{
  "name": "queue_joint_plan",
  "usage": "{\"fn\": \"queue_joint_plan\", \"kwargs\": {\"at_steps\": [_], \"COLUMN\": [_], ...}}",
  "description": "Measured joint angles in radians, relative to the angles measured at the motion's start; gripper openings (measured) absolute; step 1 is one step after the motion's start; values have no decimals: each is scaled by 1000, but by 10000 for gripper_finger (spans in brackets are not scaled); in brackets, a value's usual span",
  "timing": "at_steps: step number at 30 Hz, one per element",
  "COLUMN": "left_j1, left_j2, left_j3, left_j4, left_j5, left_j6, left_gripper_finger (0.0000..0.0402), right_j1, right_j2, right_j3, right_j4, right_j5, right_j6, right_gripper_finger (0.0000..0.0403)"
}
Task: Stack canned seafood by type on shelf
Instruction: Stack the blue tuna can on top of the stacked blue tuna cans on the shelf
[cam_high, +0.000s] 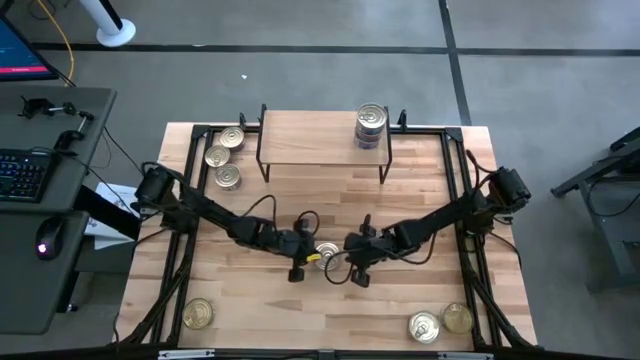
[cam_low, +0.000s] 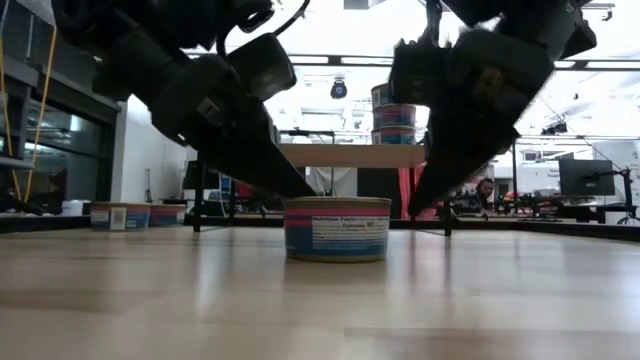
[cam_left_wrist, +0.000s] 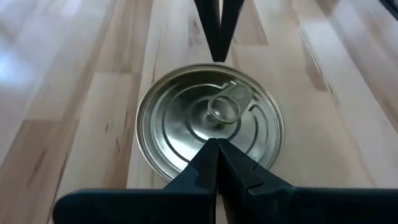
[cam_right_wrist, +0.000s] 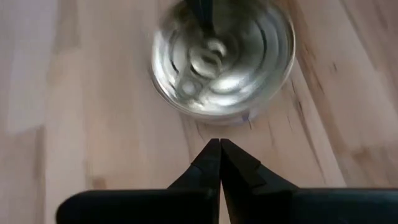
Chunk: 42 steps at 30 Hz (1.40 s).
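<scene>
A round tin (cam_high: 328, 254) with a silver pull-tab lid (cam_left_wrist: 180, 118) and a blue and pink label (cam_low: 337, 230) stands upright on the table's middle. My left gripper (cam_left_wrist: 214, 144) is shut, slanting down from the table's left, its tips over the lid's rim. My right gripper (cam_right_wrist: 219, 143) is shut, slanting down from the right. Its tips sit just short of the tin's wall (cam_right_wrist: 217, 115). The shelf (cam_high: 310, 140) stands at the far edge with a stack of tins (cam_high: 371, 128) on its right end. My left gripper's shut tips (cam_low: 308, 192) stand at the top rim (cam_left_wrist: 186, 177) of the tin on its left side. Whether they touch the lid or hang just above it, I cannot tell. The tin sits flat on the table.
Three tins (cam_high: 226, 157) lie on the table left of the shelf. One tin (cam_high: 198, 314) sits at the near left and two tins (cam_high: 440, 322) at the near right. Black frame rails (cam_high: 470, 200) run along the table's sides. Bare wood (cam_high: 320, 205) lies between shelf and arms.
</scene>
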Motion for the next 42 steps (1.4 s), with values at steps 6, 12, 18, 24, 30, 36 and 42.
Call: {"fn": "queue_joint_plan", "kwargs": {"at_steps": [6,12,18,24,30,36,42], "left_j1": [-12,-13,-14,-14,-15,-24,-32], "left_j2": [-16,-16,-16,-16,-17,-17,-19], "left_j3": [1,1,0,0,-1,0,-1], "left_j4": [-52,-66,-70,-79,-99,-99,-82], "left_j5": [-5,-3,0,1,12,25,31], "left_j6": [-16,-24,-24,7,9,9,19], "left_gripper_finger": [0,0,0,0,0,0,0], "right_j1": [-24,-32,-29,-34,-36,-36,-31], "right_j2": [7,48,85,96,98,98,98], "right_j3": [1,1,1,0,26,94,177], "right_j4": [12,55,111,142,145,84,-11], "right_j5": [16,5,4,19,62,89,82], "right_j6": [-45,-63,-114,-150,-170,-172,-220], "right_gripper_finger": [0,0,0,0,0,0,0]}}
